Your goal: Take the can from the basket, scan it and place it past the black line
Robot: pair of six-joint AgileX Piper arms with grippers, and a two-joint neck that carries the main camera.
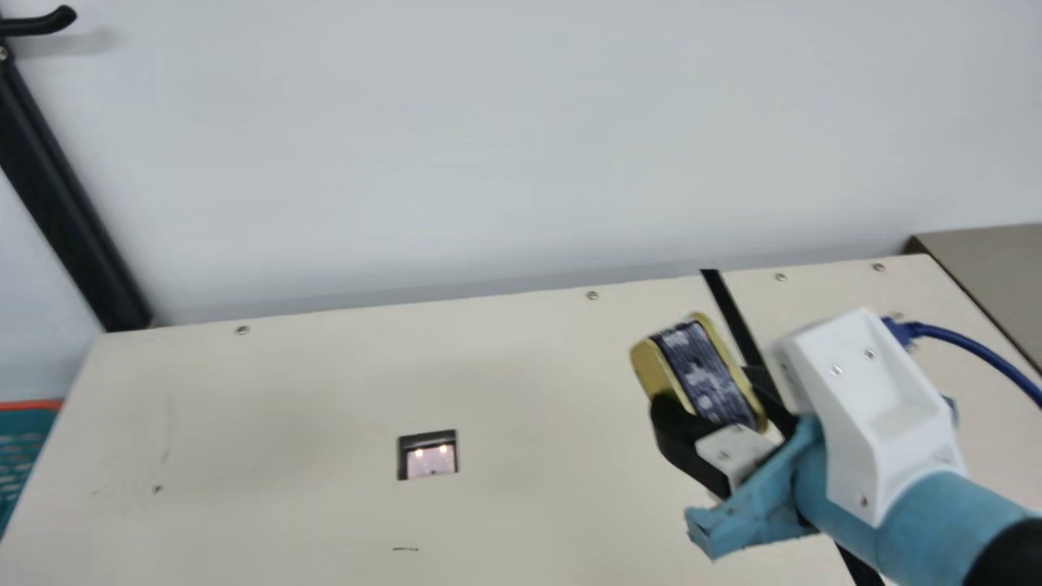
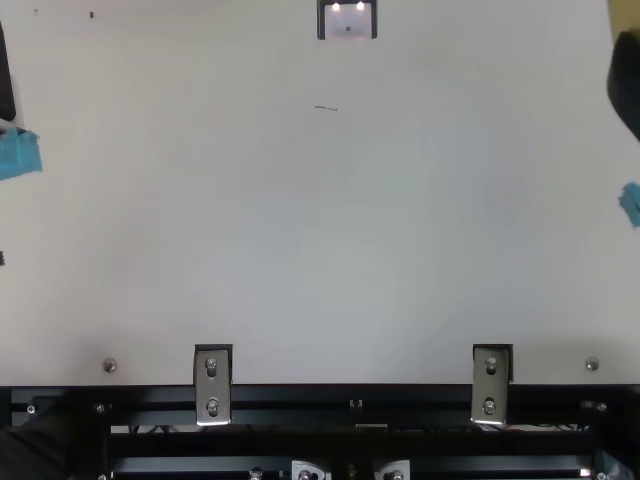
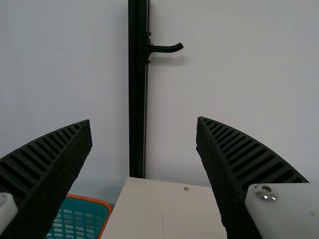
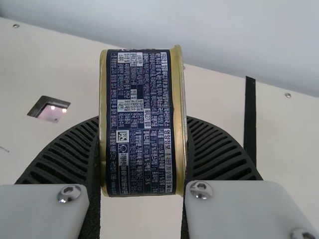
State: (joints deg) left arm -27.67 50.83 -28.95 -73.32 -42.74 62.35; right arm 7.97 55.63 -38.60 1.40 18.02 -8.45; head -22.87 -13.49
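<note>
In the main view, my right gripper [image 1: 718, 405] holds the can [image 1: 705, 370], gold with a dark blue printed label, up above the table at the left side of the black line [image 1: 737, 321]. The right wrist view has the can [image 4: 142, 122] upright, pinched between both fingers of my right gripper [image 4: 142, 159]. The scanner window [image 1: 429, 456] is set in the table, left of the can. A part of my left gripper [image 2: 18, 154] shows at the top view's left edge. Seen from its wrist, my left gripper [image 3: 144, 124] is open with nothing between its fingers. The teal basket [image 3: 79, 216] has an orange rim.
The cream table [image 1: 285, 391] ends at a pale wall with a black upright post [image 1: 61, 195] at the left. A blue cable [image 1: 969, 340] runs from my right wrist. A brown surface [image 1: 989, 260] lies beyond the table's right end.
</note>
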